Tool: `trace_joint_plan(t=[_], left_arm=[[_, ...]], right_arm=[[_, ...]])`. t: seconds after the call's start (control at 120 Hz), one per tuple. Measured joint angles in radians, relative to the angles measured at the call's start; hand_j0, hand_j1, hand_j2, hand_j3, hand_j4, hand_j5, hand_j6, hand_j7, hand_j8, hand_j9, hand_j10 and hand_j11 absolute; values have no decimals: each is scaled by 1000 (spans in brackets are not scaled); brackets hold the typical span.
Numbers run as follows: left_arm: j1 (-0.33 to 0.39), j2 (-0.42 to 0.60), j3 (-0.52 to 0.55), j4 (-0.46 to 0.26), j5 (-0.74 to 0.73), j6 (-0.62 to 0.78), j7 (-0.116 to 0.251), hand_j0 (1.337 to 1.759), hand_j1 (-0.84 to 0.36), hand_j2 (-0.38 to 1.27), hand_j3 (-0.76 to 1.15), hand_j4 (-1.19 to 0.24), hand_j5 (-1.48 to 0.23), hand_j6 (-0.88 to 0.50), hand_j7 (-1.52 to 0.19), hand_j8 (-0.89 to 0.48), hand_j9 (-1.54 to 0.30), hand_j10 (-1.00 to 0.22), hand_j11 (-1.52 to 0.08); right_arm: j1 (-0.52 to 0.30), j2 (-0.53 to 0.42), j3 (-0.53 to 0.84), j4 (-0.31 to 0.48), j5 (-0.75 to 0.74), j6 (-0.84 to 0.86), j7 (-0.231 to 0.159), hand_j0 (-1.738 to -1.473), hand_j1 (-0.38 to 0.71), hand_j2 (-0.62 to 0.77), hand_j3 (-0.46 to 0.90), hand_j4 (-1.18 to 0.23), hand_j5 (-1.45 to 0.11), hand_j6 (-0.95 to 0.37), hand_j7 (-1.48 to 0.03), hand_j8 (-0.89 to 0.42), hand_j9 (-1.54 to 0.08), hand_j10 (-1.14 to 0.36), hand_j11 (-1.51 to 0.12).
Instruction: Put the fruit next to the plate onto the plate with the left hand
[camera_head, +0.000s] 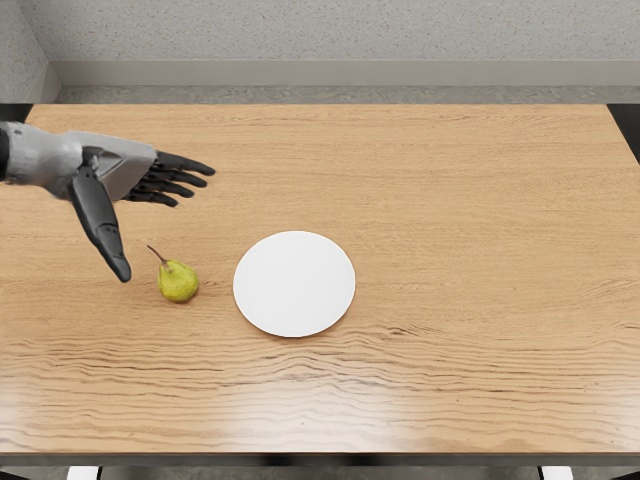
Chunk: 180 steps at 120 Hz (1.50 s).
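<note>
Hovering left hand open above pear, plate beside.

A wooden table carries a white plate; a green pear lies just left of the plate, apart.

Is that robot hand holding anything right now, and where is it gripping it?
Nothing is held. The left hand is open, fingers spread, clear of the pear lying beside the white plate.

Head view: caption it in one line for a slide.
Open left hand hovers near a green pear lying left of the white plate on a wooden table.
</note>
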Motion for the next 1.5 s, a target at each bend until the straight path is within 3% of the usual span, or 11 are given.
trace_joint_plan(t=[0.233, 0.4, 0.733, 1.133, 1.5], left_arm=[[31, 6, 11, -130, 205, 156, 0, 1658, 302, 8, 0, -43, -52, -44, -52, -43, -52, -42, -51], [96, -12, 16, -147, 359, 249, 0, 1658, 284, 12, 0, -59, -72, -60, -72, -60, -72, -59, -72], [208, -152, 39, -151, 643, 390, 0, 1658, 274, 15, 0, -69, -84, -71, -84, -70, -84, -69, -84], [224, -174, 172, -151, 787, 577, 0, 1658, 274, 15, 0, -69, -84, -71, -84, -70, -84, -69, -83], [235, -245, 226, -147, 831, 664, 0, 1658, 274, 16, 0, -69, -84, -70, -84, -70, -83, -68, -83]], right_arm=[[0, 0, 0, 0, 0, 0, 0, -1658, -349, 0, 0, 0, 0, 0, 0, 0, 0, 0, 0], [1, 0, 1, 0, 0, 0, 0, -1658, -349, 0, 0, 0, 0, 0, 0, 0, 0, 0, 0], [4, 0, 2, 0, 0, 0, 0, -1658, -349, 0, 0, 0, 0, 0, 0, 0, 0, 0, 0], [8, 0, 3, 0, 0, 0, 0, -1658, -349, 0, 0, 0, 0, 0, 0, 0, 0, 0, 0], [9, 0, 3, 0, 0, 0, 0, -1658, -349, 0, 0, 0, 0, 0, 0, 0, 0, 0, 0]])
